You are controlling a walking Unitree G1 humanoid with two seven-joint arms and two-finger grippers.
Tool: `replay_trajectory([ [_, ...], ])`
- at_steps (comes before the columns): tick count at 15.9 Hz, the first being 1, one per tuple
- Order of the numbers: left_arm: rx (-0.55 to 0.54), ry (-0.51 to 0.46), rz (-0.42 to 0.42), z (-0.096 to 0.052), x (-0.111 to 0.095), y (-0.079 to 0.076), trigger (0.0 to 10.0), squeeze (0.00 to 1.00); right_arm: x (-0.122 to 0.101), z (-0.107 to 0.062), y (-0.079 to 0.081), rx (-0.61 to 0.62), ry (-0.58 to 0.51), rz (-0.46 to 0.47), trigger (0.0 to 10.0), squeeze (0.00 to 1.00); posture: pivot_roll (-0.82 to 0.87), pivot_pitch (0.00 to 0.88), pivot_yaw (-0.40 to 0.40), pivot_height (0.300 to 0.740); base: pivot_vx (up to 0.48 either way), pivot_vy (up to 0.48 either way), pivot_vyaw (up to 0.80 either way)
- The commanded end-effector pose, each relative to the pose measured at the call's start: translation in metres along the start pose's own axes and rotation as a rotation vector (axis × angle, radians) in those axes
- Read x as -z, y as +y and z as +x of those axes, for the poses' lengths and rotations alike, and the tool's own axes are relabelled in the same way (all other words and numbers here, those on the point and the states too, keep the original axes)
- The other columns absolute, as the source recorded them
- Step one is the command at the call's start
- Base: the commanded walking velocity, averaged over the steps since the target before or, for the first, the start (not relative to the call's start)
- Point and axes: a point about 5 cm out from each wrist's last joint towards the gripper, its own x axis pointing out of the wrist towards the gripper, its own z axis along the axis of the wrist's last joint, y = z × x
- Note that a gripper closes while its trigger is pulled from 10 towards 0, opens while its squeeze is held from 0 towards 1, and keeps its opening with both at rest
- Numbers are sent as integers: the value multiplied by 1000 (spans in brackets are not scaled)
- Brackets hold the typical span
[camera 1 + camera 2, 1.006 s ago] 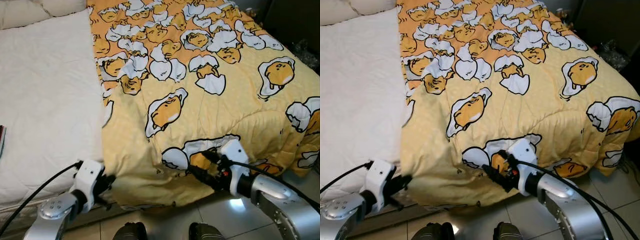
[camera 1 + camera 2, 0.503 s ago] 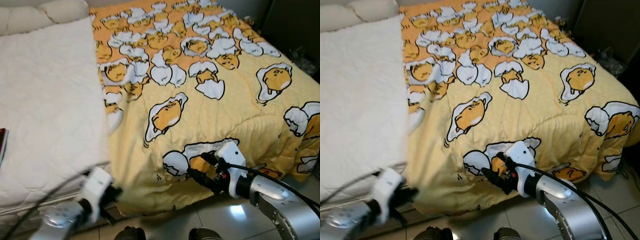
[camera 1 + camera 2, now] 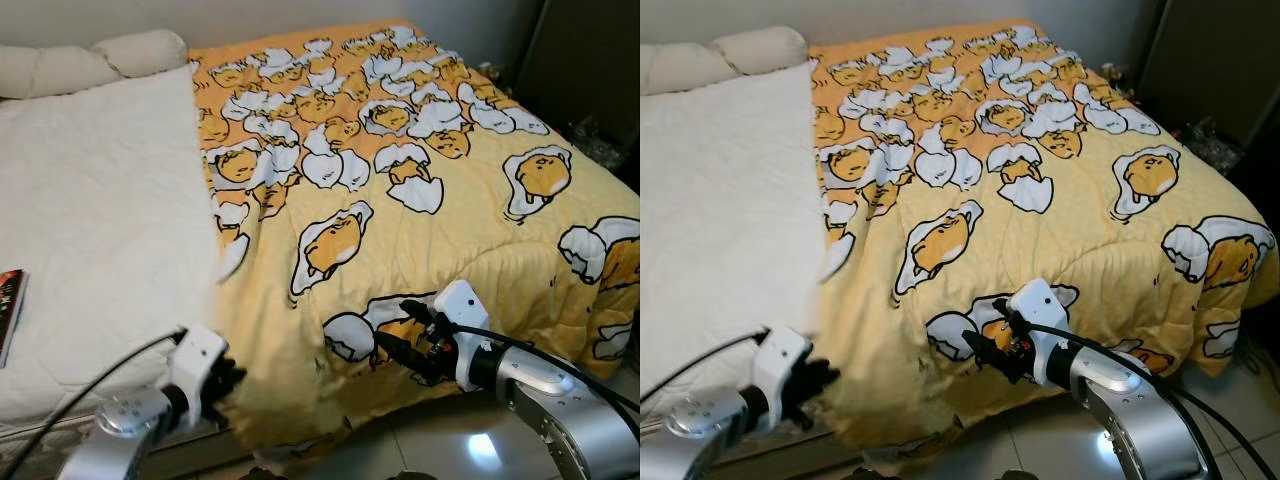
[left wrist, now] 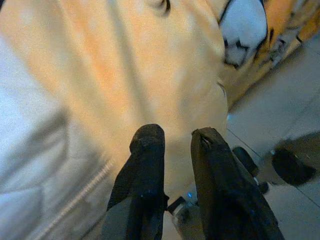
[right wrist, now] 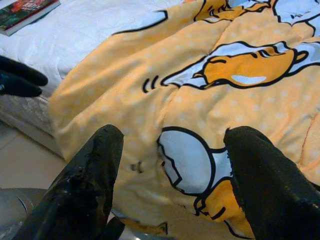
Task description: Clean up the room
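While spread, right gripper [image 3: 393, 323] at blanket [image 3: 400, 220]

No lettering, brand, number or sign can be read anywhere. The book [image 3: 9, 312], lying at the edge of the white mattress [image 3: 100, 250], has a red and dark cover, but whatever is printed on it is too small and blurred to make out. The yellow blanket [image 3: 420, 200] on the mattress bears only cartoon egg figures, with no words among them.
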Motion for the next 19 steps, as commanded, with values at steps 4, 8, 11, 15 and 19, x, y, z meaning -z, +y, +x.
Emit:
replay_trajectory([
  [4,-63,-116,61,-18,-25,25,10000,1000,-6,6,-8,76,-72,26,10000,0,-102,0,112,740,0,0,0],
  [8,-232,-425,13,-10,-77,24,10000,0,-12,11,-17,332,-194,109,10000,0,-98,0,124,740,0,0,0],
  [11,-290,-535,-38,0,-92,9,10000,0,-13,12,-11,464,-270,203,10000,0,-98,0,120,740,0,0,-267],
  [15,-280,-539,-17,1,-85,-2,10000,0,4,4,-5,599,-265,225,10000,0,-84,0,104,740,0,0,-800],
  [19,-269,-570,-20,-4,-79,-8,10000,0,9,-2,4,594,-267,202,10000,0,-84,0,86,740,0,0,-800],
])
